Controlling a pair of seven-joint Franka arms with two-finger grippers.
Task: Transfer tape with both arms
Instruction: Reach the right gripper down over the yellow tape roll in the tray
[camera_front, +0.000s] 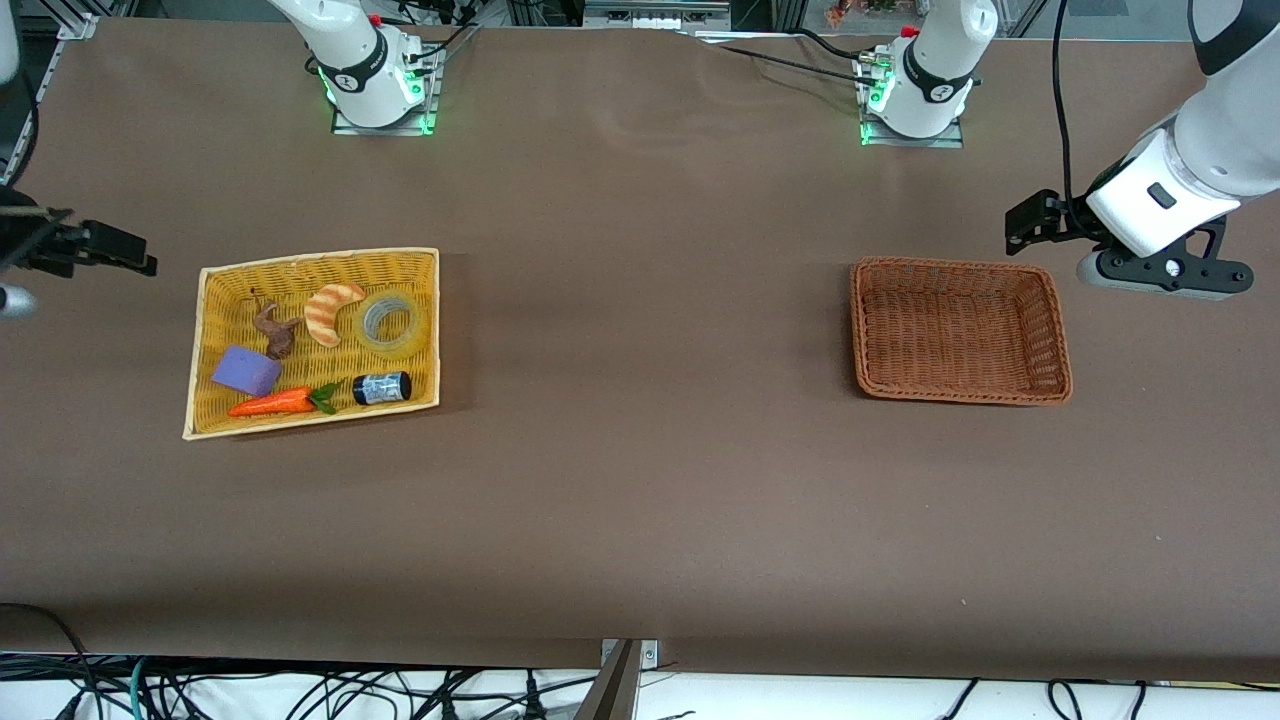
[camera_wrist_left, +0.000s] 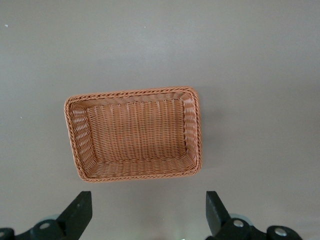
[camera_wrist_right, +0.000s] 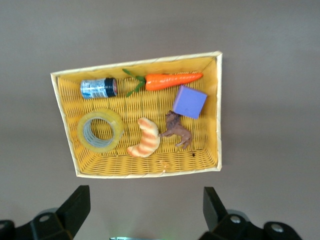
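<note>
Nothing of the job is done yet, as far as I can judge: the tape (camera_front: 389, 324) lies flat in the yellow basket (camera_front: 208, 345), toward my right arm's end of the table, and neither of my grippers touches anything.

Starting nearest the front camera in that basket: the toy carrot (camera_front: 272, 403) lies along the near wall with the small black cylinder (camera_front: 382, 388) beside it. A little farther back sits the purple block (camera_front: 246, 370), then the brown figure (camera_front: 276, 332) and the striped croissant (camera_front: 330, 311), and the tape is just beside the croissant, in the corner toward the middle of the table (it touches no other piece that I can make out).

The brown basket (camera_front: 1050, 340) at my left arm's end holds nothing; I take it for the place the tape must end up.

My right gripper (camera_wrist_right: 143, 206) hangs over bare table just outside the yellow basket, its fingers spread wide with nothing between them. My left gripper (camera_wrist_left: 147, 210) waits over bare table beside the brown basket, likewise spread and holding nothing.

So everything is left: the pick-up from the yellow basket, the handover between my two grippers somewhere over the middle, and the drop into the brown basket.
</note>
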